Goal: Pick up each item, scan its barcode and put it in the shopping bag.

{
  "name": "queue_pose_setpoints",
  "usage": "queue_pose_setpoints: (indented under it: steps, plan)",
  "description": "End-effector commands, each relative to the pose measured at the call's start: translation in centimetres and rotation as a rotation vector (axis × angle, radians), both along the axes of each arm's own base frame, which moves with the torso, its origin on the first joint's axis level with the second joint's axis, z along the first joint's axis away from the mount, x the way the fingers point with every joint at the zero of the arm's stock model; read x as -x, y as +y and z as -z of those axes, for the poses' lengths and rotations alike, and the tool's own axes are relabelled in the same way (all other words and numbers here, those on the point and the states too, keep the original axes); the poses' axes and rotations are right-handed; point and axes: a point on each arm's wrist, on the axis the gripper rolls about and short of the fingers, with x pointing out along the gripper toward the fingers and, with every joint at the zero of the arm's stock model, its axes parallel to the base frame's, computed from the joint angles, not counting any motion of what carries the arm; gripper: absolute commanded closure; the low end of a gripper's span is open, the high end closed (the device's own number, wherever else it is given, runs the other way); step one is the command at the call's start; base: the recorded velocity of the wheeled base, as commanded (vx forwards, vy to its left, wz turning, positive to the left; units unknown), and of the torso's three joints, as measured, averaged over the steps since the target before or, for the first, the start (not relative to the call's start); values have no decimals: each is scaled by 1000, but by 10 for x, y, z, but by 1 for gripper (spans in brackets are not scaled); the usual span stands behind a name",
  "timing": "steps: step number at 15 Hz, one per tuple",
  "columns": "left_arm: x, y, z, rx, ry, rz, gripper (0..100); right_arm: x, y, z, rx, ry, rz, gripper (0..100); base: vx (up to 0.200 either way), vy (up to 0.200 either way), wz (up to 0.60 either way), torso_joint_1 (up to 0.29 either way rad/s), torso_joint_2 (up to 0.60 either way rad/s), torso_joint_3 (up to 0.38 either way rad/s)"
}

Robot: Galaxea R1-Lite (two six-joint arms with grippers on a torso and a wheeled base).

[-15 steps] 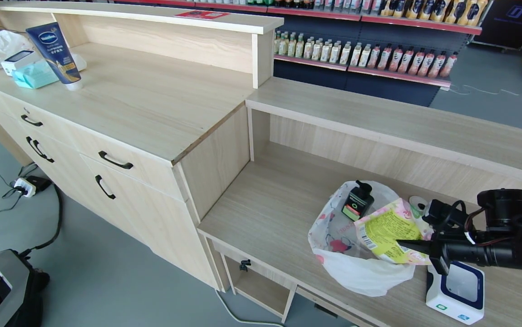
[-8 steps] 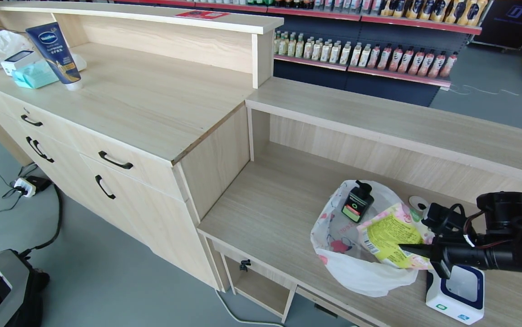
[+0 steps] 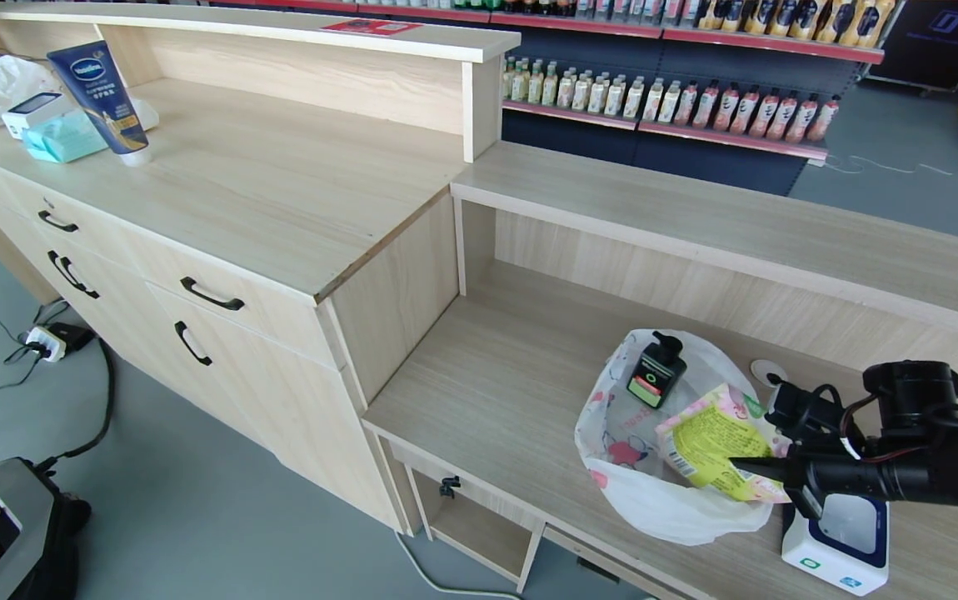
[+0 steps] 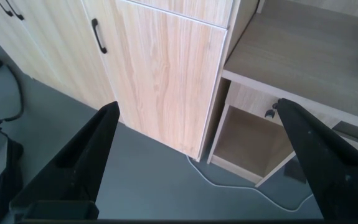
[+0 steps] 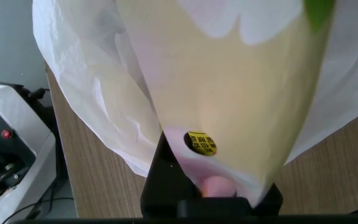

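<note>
- A thin white plastic shopping bag with pink flowers (image 3: 654, 504) lies open on the low wooden tabletop (image 3: 487, 392).
- One small black pump bottle with a red and green label (image 3: 656, 372) stands inside the bag, at its far side.
- One yellow-green and pink snack packet (image 3: 716, 440) hangs tilted at the mouth of the bag, on the side near the scanner. I cannot tell if it touches the bag.
- The right pincer (image 3: 750, 465) is clamped on the edge of the packet. The right arm reaches in slanting steeply down from the right side, low over the tabletop.
- One white and blue box scanner (image 3: 837, 542) sits on the tabletop just beside the bag, under the right arm.
- The left pincer (image 4: 197, 106) has its two black fingers spread wide with nothing between them. It points nearly level, only a little down, toward the cupboard doors.
- On the high tabletop (image 3: 262, 183), far from the bag, stand one tall blue tube (image 3: 100, 96), one teal tissue pack (image 3: 62, 136) and one small white box (image 3: 29, 110).
</note>
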Motion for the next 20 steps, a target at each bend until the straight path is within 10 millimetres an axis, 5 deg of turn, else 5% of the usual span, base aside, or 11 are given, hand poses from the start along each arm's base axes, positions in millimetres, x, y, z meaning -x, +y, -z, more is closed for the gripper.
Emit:
queue_pose_setpoints:
  steps: [1, 16, 17, 20]
  plan:
    - [0, 0, 0, 0, 0, 0, 0, 0, 0, 2, 0, 6, 0, 100, 0, 0, 0, 0, 0, 0]
    - [0, 0, 0, 0, 0, 0, 0, -9, 0, 13, -17, 21, -24, 100, 0, 0, 0, 0, 0, 0]
    - [0, 0, 0, 0, 0, 0, 0, -11, 0, 13, -17, 20, -24, 0, 0, 0, 0, 0, 0, 0]
    - [0, 0, 0, 0, 0, 0, 0, -14, 1, 12, -27, 11, -35, 0, 0, 0, 0, 0, 0, 0]
